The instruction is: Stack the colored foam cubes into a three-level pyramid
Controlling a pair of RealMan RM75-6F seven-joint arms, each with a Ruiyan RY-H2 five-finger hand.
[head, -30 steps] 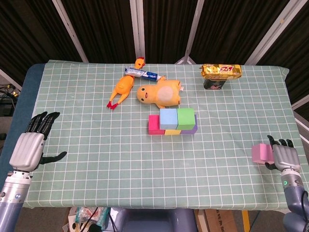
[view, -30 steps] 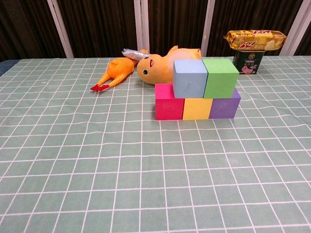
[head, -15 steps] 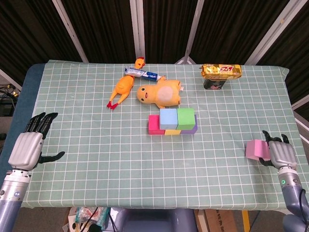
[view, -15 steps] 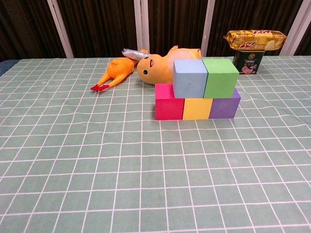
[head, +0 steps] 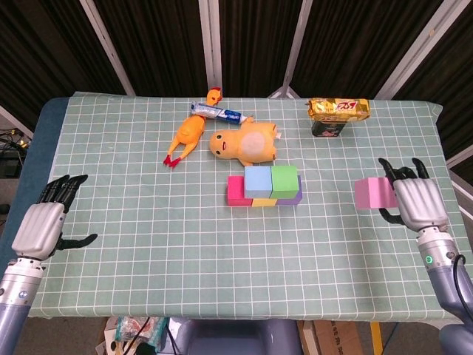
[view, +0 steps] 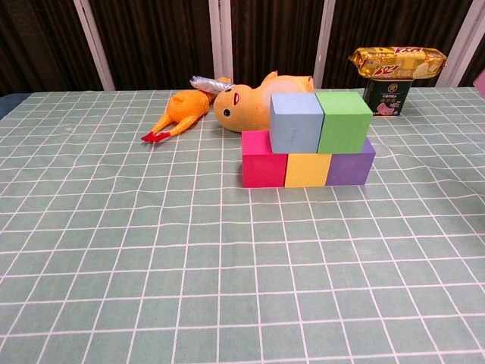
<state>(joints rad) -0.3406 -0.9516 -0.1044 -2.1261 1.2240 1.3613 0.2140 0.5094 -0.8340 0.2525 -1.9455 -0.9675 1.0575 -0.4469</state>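
My right robot hand (head: pixel 417 203) has carried the pink cube (head: pixel 372 194) up and inward over the last second: it was low by the near right edge of the worktop (head: pixel 133 185), and it now sits higher and closer to the stack, though still well apart from it. The fingers are wrapped on the cube's right side and it looks clear of the cloth, so I judge I have it firmly held and am mid-carry. My left robot hand (head: pixel 44 222) holds nothing, fingers extended and apart, and has barely shifted at the left edge.

For the task this matters because two levels are already built: the magenta cube (head: pixel 236 190), yellow cube (view: pixel 307 169) and purple cube (view: pixel 349 167) form the base row, with the blue cube (head: pixel 258 181) and green cube (head: pixel 284 178) on top. The pink one should be the capstone, set across the blue-green seam.

The head view shows both hands and the carried cube; the chest view shows neither yet, apart perhaps from a pink sliver at its right edge that I cannot identify. What the chest view gives me is the stack in profile: the upper pair sits touching, shifted towards the right over the base, leaving part of the magenta top bare.
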